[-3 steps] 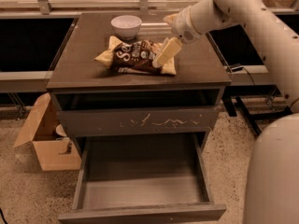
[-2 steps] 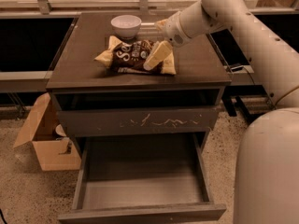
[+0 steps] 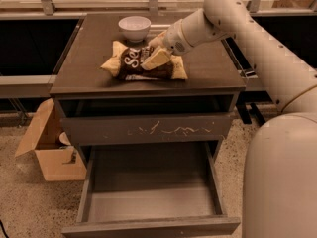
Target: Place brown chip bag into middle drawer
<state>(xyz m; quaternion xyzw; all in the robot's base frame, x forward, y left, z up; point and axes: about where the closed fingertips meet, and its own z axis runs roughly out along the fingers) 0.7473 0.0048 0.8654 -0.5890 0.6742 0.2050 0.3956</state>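
Observation:
The brown chip bag [image 3: 130,63] lies flat on the cabinet top [image 3: 210,68], in front of the white bowl [image 3: 134,28]. My gripper [image 3: 151,52] reaches in from the right and is down on the bag's middle. It is open, with one pale finger [image 3: 157,58] lying across the bag and the other nearer the bowl. The middle drawer [image 3: 148,202] is pulled out wide at the bottom of the view. Its grey floor is bare and its plain front panel is nearest the camera.
A shut drawer front with pale scratch marks [image 3: 148,129] sits above the open drawer. An open cardboard box [image 3: 49,150] stands on the floor at the cabinet's left. My arm's large white links fill the right side.
My gripper has moved left and down, from the bag's right end onto its middle. The bag and bowl have not moved.

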